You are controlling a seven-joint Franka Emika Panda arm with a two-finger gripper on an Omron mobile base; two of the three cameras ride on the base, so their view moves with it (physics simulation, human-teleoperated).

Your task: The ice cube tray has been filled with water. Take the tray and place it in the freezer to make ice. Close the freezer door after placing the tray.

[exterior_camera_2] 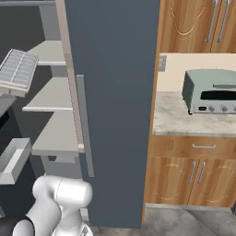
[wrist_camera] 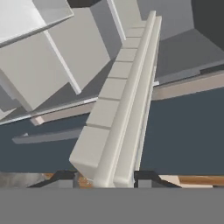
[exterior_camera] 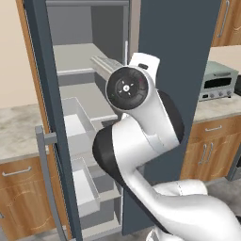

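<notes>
The ice cube tray (exterior_camera_2: 18,69), pale with a grid of small cells, hangs tilted at the open freezer (exterior_camera: 75,56), level with its upper shelves. In the left base view one end of the ice cube tray (exterior_camera: 106,63) pokes out behind the arm's round joint. The hand view looks along the ice cube tray (wrist_camera: 118,100) edge-on. My gripper (wrist_camera: 107,177) is shut on its near end, one dark fingertip on each side. The freezer door (exterior_camera: 47,94) stands open at the left, with its bar handle (exterior_camera: 42,146) toward me.
Pale bins (exterior_camera: 77,124) line the door's inner face, close under the arm. The freezer's shelves (exterior_camera_2: 50,97) lie right of the tray. The shut right door (exterior_camera_2: 110,115) stands beside them. A grey-green toaster oven (exterior_camera_2: 212,92) sits on the marble counter (exterior_camera_2: 175,120) over wooden cabinets (exterior_camera_2: 193,179).
</notes>
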